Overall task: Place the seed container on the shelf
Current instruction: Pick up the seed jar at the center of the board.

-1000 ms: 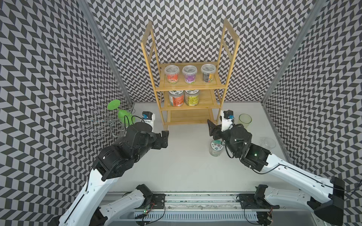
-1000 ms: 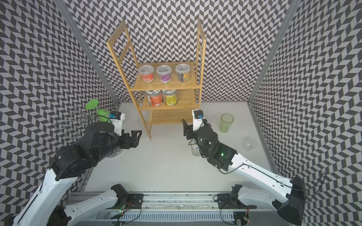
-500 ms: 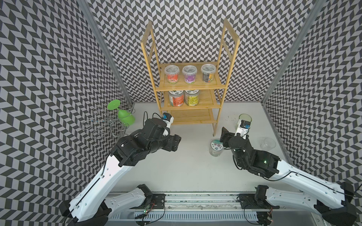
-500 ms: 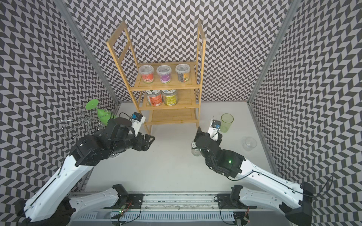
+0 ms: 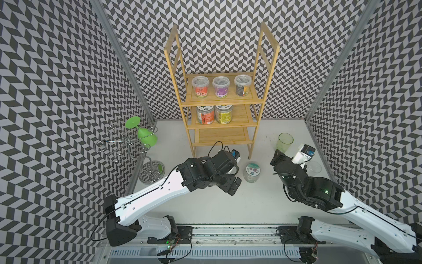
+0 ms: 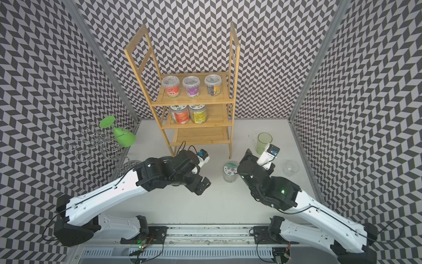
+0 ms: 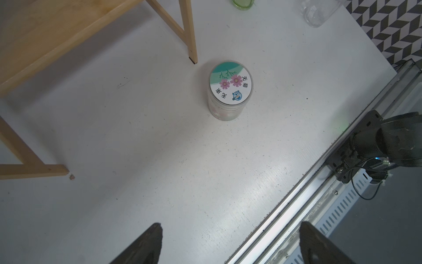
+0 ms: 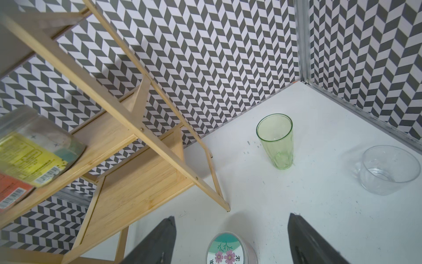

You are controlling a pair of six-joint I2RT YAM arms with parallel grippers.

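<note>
The seed container (image 5: 251, 172) (image 6: 230, 171), a clear jar with a flower-printed lid, stood upright on the white table (image 5: 228, 205), just beside the near front leg of the bamboo shelf (image 5: 222, 103) (image 6: 194, 102) and on none of its boards; the left wrist view showed it (image 7: 230, 88) apart from that leg, with bare table all round it. The right gripper (image 8: 230, 216) hung well above the table, off to the jar's right, jaws spread; the jar was well below the two dark fingers with nothing between them, so nothing was grasped. The left gripper (image 5: 234, 186) (image 7: 230, 224) hovered near the jar on the other side, its jaws wide apart and released, only table between them. On the shelf, three lidded tubs stood in a row on the top board, labelled red, purple and dark; two jars, one orange-red and one yellow, stood side by side on the middle board. A green tumbler (image 5: 285, 142) (image 8: 276, 141) stood upright beyond the right gripper; a clear glass cup (image 5: 314, 166) (image 8: 388, 170) sat near it toward the side wall. Well apart, at the left wall, a chrome wire glass-holder stand (image 5: 127, 146) carried a green wine glass (image 5: 146, 137) hanging bowl-down.
</note>
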